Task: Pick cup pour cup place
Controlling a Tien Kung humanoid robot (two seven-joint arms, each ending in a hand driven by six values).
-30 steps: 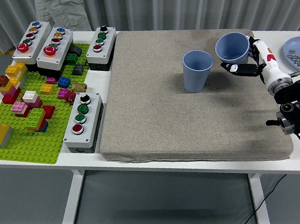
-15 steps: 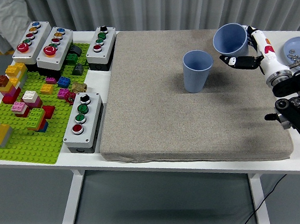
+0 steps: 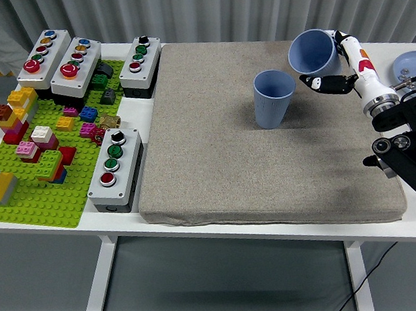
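Blue cup [image 3: 314,52] held tilted above the grey mat [image 3: 214,148], fingers of the right hand [image 3: 345,65] wrapped around its side, mouth leaning toward a second blue cup [image 3: 274,98] standing upright on the mat just left and nearer.

One blue cup [image 3: 273,98] stands upright on the grey mat; another blue cup [image 3: 313,51] tilts above its right.
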